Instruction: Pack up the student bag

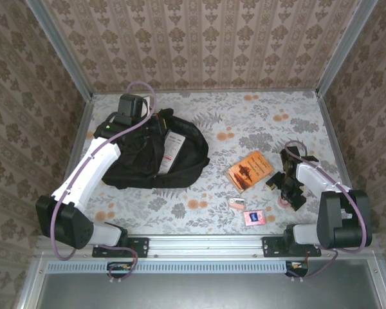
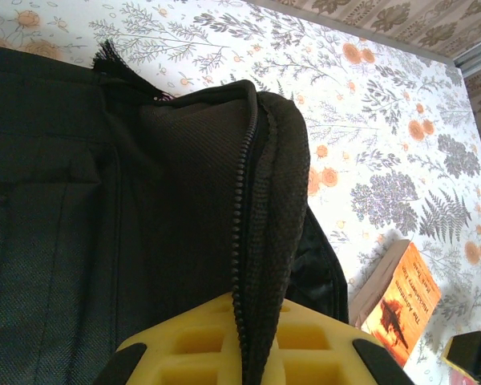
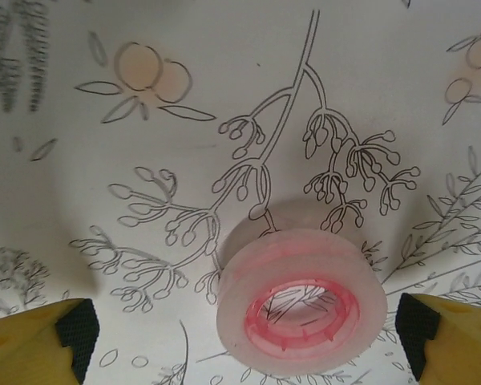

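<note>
We pinch the bag's [image 2: 64, 200] rim with the left gripper [image 2: 256, 353] to hold it open; the right gripper [image 3: 244, 337], spread, straddles the tape [image 3: 305, 257] for pickup.

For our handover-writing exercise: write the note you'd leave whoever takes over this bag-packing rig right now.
Left gripper: shut on the student bag's zipper edge.
Right gripper: open, fingers either side of the tape roll on the table, not touching it.
Done: a white booklet sits in the bag.
Left: tape roll, orange book, pink packet and small pink-and-white object lie outside.
</note>
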